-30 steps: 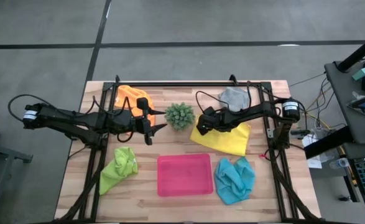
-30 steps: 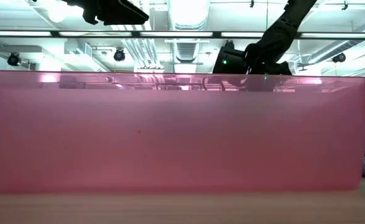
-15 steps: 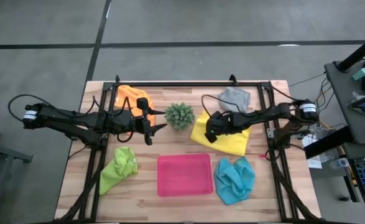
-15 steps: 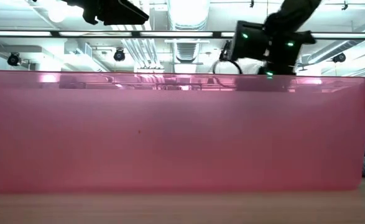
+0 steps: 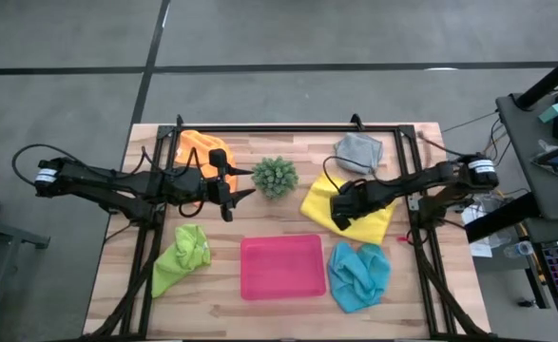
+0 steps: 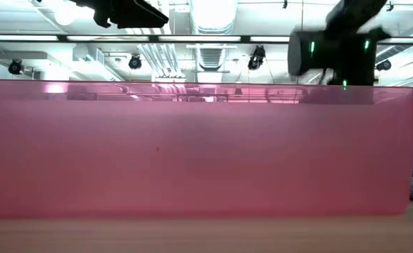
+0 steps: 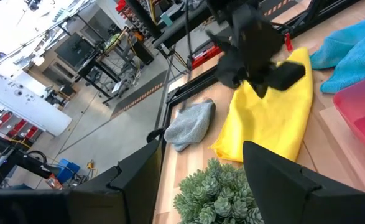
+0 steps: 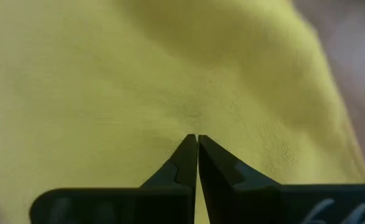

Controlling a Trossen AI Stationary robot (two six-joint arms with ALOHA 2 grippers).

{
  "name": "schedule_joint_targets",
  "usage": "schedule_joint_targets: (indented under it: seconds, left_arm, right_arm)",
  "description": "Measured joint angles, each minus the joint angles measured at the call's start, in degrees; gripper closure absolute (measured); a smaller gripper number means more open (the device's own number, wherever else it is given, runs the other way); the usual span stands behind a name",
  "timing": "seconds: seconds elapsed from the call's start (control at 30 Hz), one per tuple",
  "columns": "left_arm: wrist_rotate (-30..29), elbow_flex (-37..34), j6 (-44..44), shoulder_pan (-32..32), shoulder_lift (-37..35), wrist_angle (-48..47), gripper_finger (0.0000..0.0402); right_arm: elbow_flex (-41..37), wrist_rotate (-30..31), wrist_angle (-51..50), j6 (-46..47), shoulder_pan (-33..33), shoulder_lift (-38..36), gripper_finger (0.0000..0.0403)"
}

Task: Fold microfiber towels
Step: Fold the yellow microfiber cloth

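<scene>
Jaws pressed tight together on the right gripper (image 8: pixel 197 138), tips right down against the yellow towel (image 5: pixel 364 211), which lies partly spread on the worktop (image 5: pixel 259 313) between the plant (image 5: pixel 275 177) and the right-hand frame rail. From the wrist view the tips meet at the fabric with no fold visibly caught between them, so whether they pinch any cloth I cannot tell; it looks more like pressing or smoothing than carrying.

Around it, the grey towel (image 5: pixel 358 150) sits bunched just behind, the blue towel (image 5: pixel 358 274) is crumpled just in front, beside the pink tray (image 5: pixel 281 267). Over on the far side the green towel (image 5: pixel 183 256) lies heaped near the tray's other end, and the orange towel (image 5: pixel 201 148) sits at the back corner.

Left gripper (image 5: pixel 227 193) waits above the worktop near the plant, jaws about half open, holding nothing.

Judging by this, the yellow towel is the one in hand and already lies folded in half. Next move probably calls for catching an edge or corner, lifting it, and laying it over the opposite side without dragging the whole cloth along.
</scene>
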Motion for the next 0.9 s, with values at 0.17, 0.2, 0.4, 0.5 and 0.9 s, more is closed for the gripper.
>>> schedule_joint_targets:
  seconds: [0.17, 0.2, 0.4, 0.5, 0.9]
  left_arm:
    - [0.0, 0.0, 0.0, 0.0, 0.9, 0.9, 0.0190]
    - [0.0, 0.0, -0.1, 0.0, 1.2, 1.7, 0.0190]
    - [0.1, 0.0, 1.4, 0.0, 3.4, 4.3, 0.0190]
    - [0.1, 0.0, 3.0, 0.0, 4.2, 5.2, 0.0190]
    - [-0.1, 0.0, 4.4, 0.0, 4.8, 6.1, 0.0190]
  right_arm:
    - [0.6, 9.6, 0.9, -0.9, -0.4, -4.9, 0.0394]
    - [0.6, 11.2, 1.8, -1.0, -0.9, -5.6, 0.0394]
    - [-0.9, 14.1, 13.8, -7.4, -5.1, -4.6, 0.0394]
    - [-0.9, 14.1, 20.0, -11.9, -8.0, -1.5, 0.0394]
    - [0.1, 11.4, 27.6, -19.6, -17.2, 12.1, 0.0394]
